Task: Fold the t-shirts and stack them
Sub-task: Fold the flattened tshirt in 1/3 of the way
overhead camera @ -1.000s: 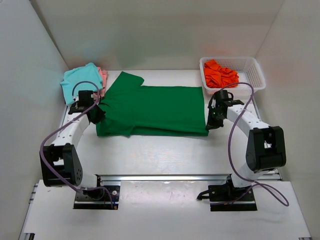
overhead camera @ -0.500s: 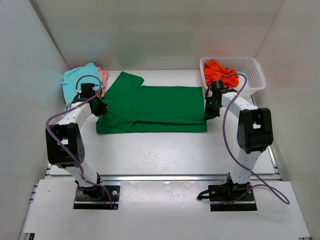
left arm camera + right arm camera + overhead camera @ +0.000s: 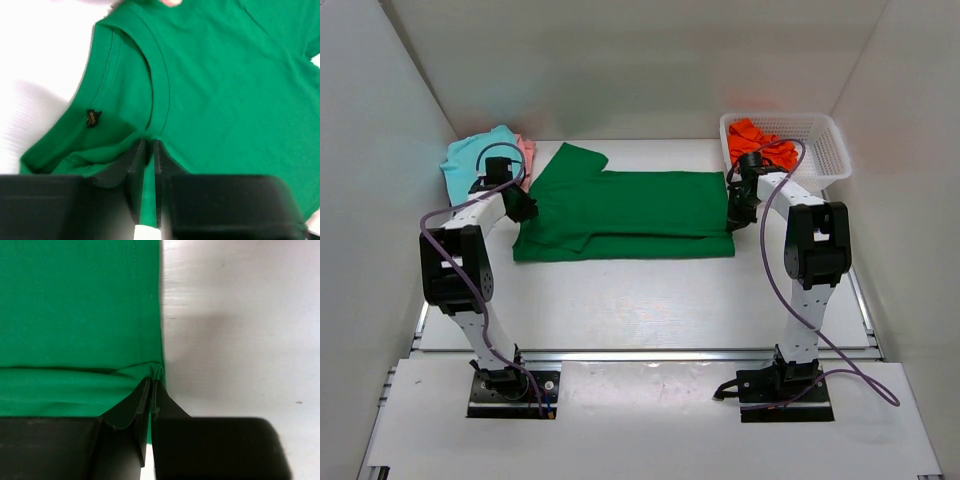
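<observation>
The dark green t-shirt (image 3: 630,205) lies flat across the far middle of the table, its near long edge folded over. My left gripper (image 3: 523,209) is shut on the shirt's collar end; the left wrist view shows cloth pinched between the fingers (image 3: 148,150) below the neckband (image 3: 157,85). My right gripper (image 3: 740,213) is shut on the hem corner at the shirt's right end, seen in the right wrist view (image 3: 152,385) at the cloth edge (image 3: 80,305). Teal (image 3: 475,160) and pale pink (image 3: 527,155) shirts lie piled at the far left. The orange shirt (image 3: 758,147) sits crumpled in the basket.
A white mesh basket (image 3: 820,140) stands at the far right corner. White enclosure walls close in left, right and back. Both arms stretch forward along the table's sides, with bare white table (image 3: 640,300) between them and the bases.
Both grippers have moved farther from the bases, carrying the near edge of the green shirt over itself. The shirt now looks narrower front to back.
</observation>
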Controlling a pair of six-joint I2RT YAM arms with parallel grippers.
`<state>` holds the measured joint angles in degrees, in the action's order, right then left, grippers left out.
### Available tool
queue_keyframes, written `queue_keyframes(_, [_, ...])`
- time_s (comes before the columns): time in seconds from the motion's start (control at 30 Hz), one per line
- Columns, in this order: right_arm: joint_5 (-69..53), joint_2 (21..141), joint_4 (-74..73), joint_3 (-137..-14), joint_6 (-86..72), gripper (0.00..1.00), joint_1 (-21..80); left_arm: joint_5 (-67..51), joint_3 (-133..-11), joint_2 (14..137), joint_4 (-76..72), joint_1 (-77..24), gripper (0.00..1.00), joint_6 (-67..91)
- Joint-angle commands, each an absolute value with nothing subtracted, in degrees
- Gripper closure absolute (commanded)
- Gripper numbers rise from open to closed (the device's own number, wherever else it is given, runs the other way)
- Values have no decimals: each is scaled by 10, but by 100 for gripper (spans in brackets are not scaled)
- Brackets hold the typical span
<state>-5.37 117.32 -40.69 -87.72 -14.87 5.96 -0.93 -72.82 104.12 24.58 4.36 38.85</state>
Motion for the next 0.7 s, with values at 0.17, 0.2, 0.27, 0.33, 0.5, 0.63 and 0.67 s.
queue_keyframes(0.17, [-2, 1137, -410, -898, -143, 55, 70, -38, -740, 1020, 247, 61, 50, 393])
queue_keyframes(0.2, [15, 1129, -408, -904, -148, 54, 73, -38, -730, 1013, 243, 55, 49, 390])
queue_keyframes(0.27, [14, 1116, -409, -902, -143, 54, 80, -44, -728, 993, 246, 47, 52, 388])
queue_keyframes(0.33, [17, 1094, -399, -893, -143, 62, 90, -42, -710, 986, 243, 40, 57, 382])
queue_keyframes(0.5, [5, 1068, -350, -847, -151, 68, 132, -47, -663, 984, 229, 15, 60, 390])
queue_keyframes(0.63, [-14, 1057, -345, -822, -161, 68, 151, -58, -615, 973, 229, 12, 59, 401])
queue_keyframes(0.67, [-13, 1058, -346, -814, -161, 68, 152, -57, -607, 967, 226, 9, 57, 401])
